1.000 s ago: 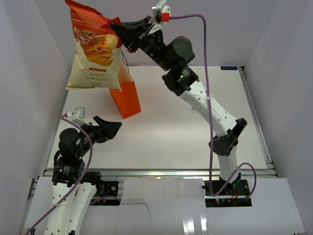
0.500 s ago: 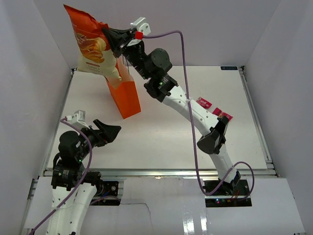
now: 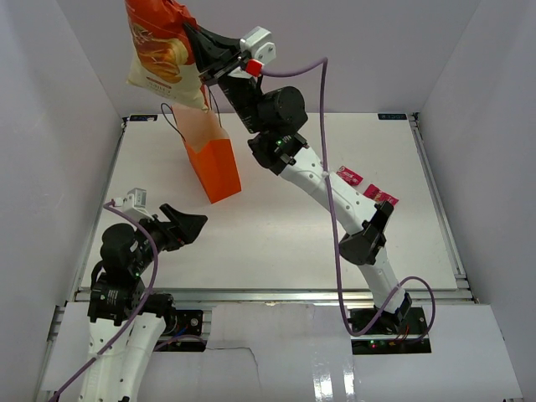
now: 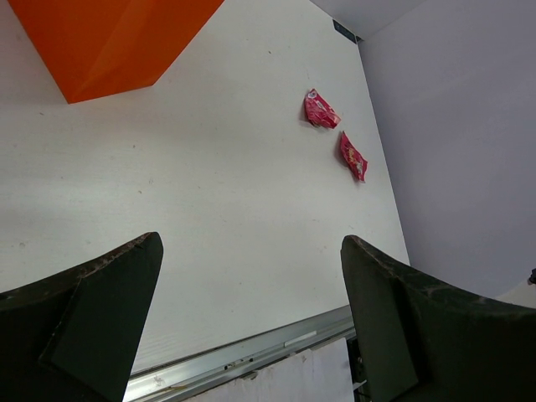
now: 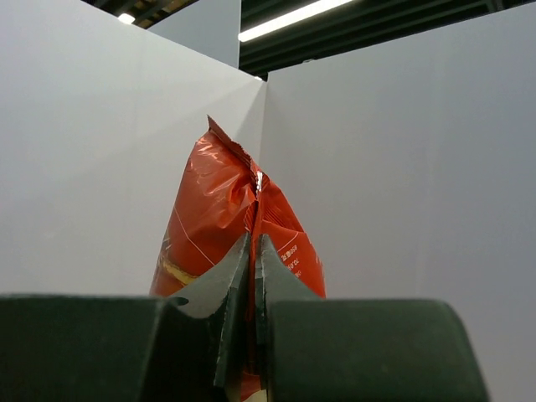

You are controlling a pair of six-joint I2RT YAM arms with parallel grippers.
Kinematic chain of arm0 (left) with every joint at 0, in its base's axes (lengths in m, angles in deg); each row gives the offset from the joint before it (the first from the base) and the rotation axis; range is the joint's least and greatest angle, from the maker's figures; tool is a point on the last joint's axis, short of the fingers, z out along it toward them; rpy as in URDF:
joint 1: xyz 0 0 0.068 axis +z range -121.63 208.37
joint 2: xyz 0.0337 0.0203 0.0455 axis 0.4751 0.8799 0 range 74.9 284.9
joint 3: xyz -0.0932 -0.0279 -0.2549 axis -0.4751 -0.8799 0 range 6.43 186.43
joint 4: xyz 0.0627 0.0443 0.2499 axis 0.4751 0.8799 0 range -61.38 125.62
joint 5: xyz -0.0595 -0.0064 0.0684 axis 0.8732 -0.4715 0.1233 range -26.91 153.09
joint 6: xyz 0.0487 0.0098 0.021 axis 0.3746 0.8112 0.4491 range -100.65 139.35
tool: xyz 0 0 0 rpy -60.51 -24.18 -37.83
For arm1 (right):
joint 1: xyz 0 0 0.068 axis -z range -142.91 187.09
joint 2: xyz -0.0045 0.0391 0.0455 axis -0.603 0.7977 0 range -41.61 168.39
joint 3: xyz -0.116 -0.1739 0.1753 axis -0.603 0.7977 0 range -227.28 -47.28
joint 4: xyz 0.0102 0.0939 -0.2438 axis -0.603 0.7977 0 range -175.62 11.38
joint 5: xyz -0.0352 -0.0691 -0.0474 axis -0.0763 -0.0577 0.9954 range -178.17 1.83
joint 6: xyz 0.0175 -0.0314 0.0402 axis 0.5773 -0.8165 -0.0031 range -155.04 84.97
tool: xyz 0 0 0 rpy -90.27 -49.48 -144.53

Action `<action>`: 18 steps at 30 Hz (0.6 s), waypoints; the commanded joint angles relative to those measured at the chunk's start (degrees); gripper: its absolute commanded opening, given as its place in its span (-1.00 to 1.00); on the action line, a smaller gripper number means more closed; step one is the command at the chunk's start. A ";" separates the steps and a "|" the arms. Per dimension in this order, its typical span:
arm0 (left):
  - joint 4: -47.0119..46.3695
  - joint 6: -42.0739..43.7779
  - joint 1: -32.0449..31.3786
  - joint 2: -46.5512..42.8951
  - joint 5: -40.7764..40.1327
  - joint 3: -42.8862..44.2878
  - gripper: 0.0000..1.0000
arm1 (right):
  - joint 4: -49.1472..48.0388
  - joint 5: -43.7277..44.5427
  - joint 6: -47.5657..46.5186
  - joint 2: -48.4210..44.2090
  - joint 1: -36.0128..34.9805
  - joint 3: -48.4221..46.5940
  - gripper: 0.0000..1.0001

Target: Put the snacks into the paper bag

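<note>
One large orange-red and cream chip bag (image 3: 159, 59), pinched by right gripper (image 3: 193, 39), far left, above orange paper bag (image 3: 215, 167). Centre over mouth, lower bottom-first. Left gripper (image 3: 194, 219) spread, empty.

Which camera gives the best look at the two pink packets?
The left wrist view: both pink packets lie unobstructed on the table. The top external view shows them beside the right arm; the right wrist view shows none.

chip bag (image 3: 163, 59) above paper bag (image 3: 215, 167), packets (image 3: 350, 175) right
</note>
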 commanded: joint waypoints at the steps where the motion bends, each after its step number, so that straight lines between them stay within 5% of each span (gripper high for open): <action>1: 0.69 0.60 -0.12 0.86 0.19 1.54 0.96 | -9.76 2.28 -4.43 -1.47 -0.05 -1.29 -0.85; 18: 1.56 0.24 -0.12 -0.72 -0.16 -0.13 0.96 | -15.31 3.51 -14.19 4.59 0.92 3.81 -0.85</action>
